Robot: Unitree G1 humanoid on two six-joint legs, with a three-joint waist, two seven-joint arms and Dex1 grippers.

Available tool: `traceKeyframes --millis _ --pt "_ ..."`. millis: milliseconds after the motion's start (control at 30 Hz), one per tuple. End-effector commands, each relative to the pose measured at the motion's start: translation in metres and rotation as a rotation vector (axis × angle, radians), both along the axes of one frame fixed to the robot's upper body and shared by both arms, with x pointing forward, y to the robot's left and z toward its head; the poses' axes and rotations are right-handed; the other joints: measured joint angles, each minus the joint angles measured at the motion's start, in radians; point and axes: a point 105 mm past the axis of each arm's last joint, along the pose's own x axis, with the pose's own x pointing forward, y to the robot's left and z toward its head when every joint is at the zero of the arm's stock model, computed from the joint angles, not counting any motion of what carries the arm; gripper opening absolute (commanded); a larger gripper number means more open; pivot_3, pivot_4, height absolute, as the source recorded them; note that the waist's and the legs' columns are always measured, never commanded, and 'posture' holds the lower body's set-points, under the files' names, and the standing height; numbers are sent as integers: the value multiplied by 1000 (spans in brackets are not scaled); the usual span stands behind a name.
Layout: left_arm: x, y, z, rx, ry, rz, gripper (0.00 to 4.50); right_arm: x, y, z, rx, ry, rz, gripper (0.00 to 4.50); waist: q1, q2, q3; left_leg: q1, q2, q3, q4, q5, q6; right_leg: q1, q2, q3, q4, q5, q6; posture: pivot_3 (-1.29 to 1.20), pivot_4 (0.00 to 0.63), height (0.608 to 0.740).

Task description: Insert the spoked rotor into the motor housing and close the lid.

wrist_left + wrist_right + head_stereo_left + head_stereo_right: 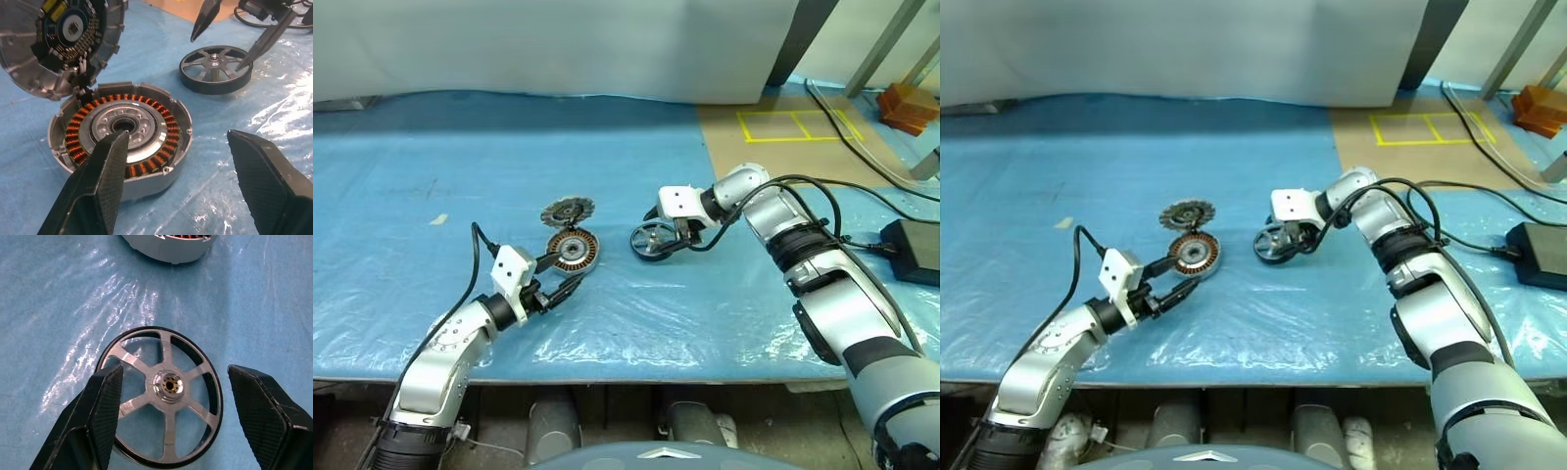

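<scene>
The spoked rotor [166,394] lay flat on the blue plastic sheet [705,313], a silvery wheel with six radial spokes, dark gaps between them, a black outer rim and a small brass-coloured hub. The right gripper [173,416] hovered over it with its jaws spread wide, one finger on either side of the disc and gripping nothing. To the robot's left of the rotor, apart from it, sat the motor housing [122,142], a short grey cylinder showing its ring of copper windings around a central hole. The lid [58,44] stood tilted open against the housing's far edge. The left gripper [181,181] pointed at the housing, jaws wide and empty.
</scene>
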Motion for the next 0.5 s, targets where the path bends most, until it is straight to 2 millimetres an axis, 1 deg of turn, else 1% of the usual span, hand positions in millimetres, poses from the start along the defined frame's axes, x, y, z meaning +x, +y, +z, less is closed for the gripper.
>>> traceKeyframes --millis 33,300,400,500 --pt "-2 -1 4 9 -35 1 3373 5 1 8 -29 -50 31 3578 0 0 0 0 0 0 0 0 0 0 0 0 0 0 0 0 150 740" --pt "-2 -2 1 15 -35 1 3373 -1 -8 -9 -110 -41 73 3578 1 0 0 -1 1 0 1 -1 4 0 0 -1 1 0 0 0 150 740" --pt "-1 -3 1 14 -38 0 3373 -2 -8 -11 -104 -24 59 3578 1 0 0 0 1 0 2 -1 4 0 0 -1 1 0 0 0 150 740" --pt "1 -3 1 15 -41 1 3373 0 -11 -14 -117 -27 40 2987 1 0 0 0 1 0 2 -1 4 0 0 -1 2 0 0 0 150 740"
